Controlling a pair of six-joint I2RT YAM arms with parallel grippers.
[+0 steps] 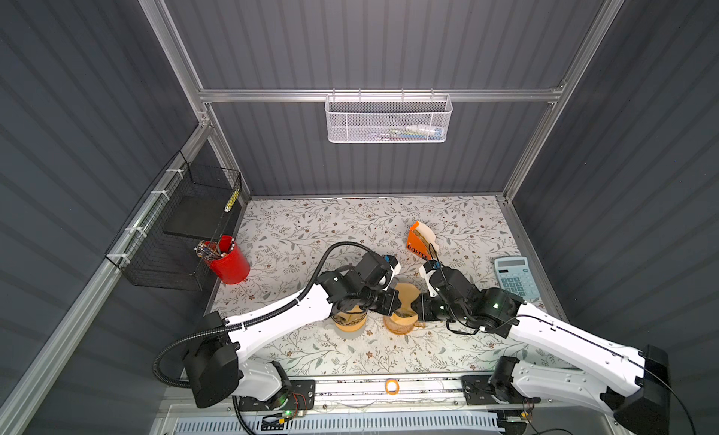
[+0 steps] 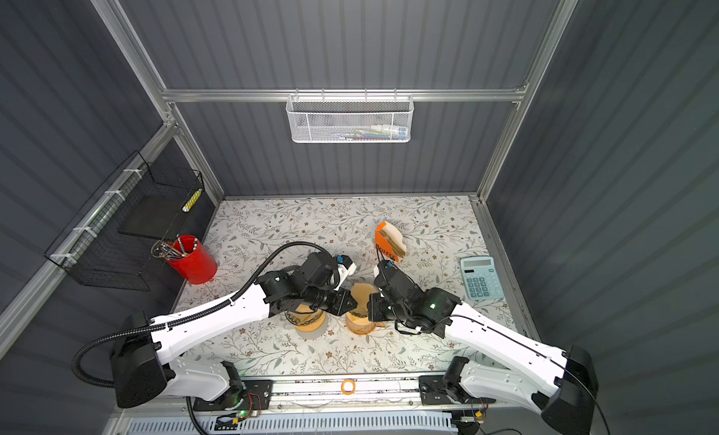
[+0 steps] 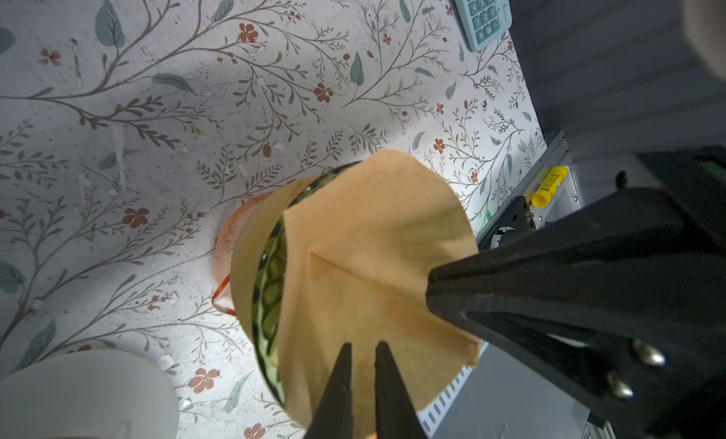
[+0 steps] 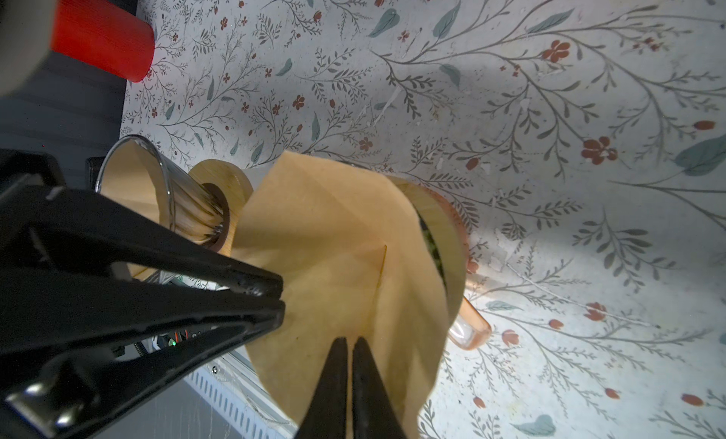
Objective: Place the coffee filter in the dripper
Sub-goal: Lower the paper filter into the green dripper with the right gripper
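The left gripper is part open at one edge of the coffee filter, with thin paper showing between its fingers. Facing it tip to tip, the right gripper is clamped on the opposite edge, so the brown paper is between the two. Directly beneath both grippers stands the dripper, green patterned glass with an orange handle. The filter lies tilted over its mouth, and how far its point is inside cannot be told. Just behind the left gripper, under that arm's wrist, a second dripper of clear glass on a wooden base holds brown paper of its own. Beyond the right gripper is an orange filter box, and out to that gripper's side lies a calculator. Well away on the left gripper's side a red cup stands on the flowered table
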